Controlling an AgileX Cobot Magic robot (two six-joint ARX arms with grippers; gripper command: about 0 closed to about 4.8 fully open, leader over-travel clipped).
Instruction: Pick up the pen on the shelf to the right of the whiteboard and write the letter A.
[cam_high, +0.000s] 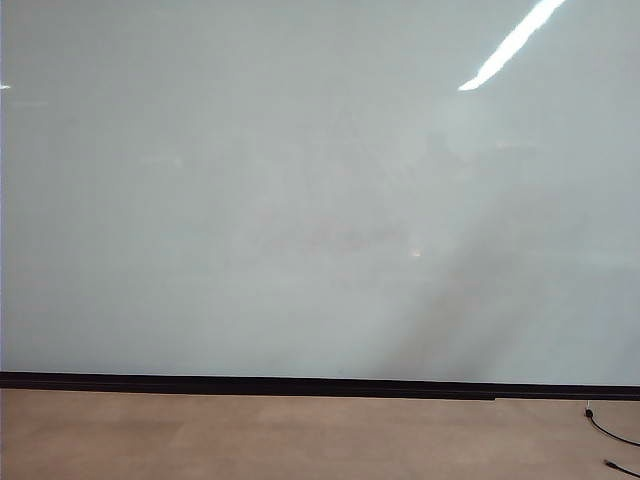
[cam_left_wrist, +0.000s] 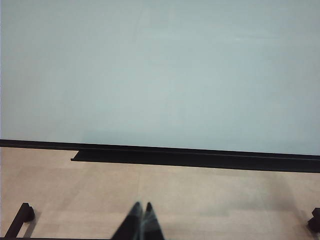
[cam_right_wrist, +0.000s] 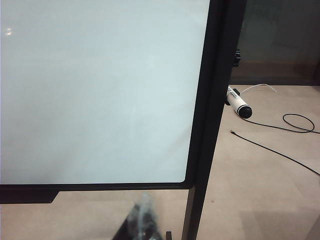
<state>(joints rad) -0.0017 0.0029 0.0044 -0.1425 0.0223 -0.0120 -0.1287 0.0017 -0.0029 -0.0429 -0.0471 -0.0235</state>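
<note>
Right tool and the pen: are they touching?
Apart. The right wrist view shows the right tool low before the whiteboard, while the pen sits beyond the board's black frame, floor between them.

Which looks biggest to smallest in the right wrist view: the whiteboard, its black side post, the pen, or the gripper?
1. The whiteboard fills most of the picture.
2. The black side post.
3. The right gripper, shut, only partly in view and nearest the camera, so unsure.
4. The pen, sticking out beyond the post.
</note>
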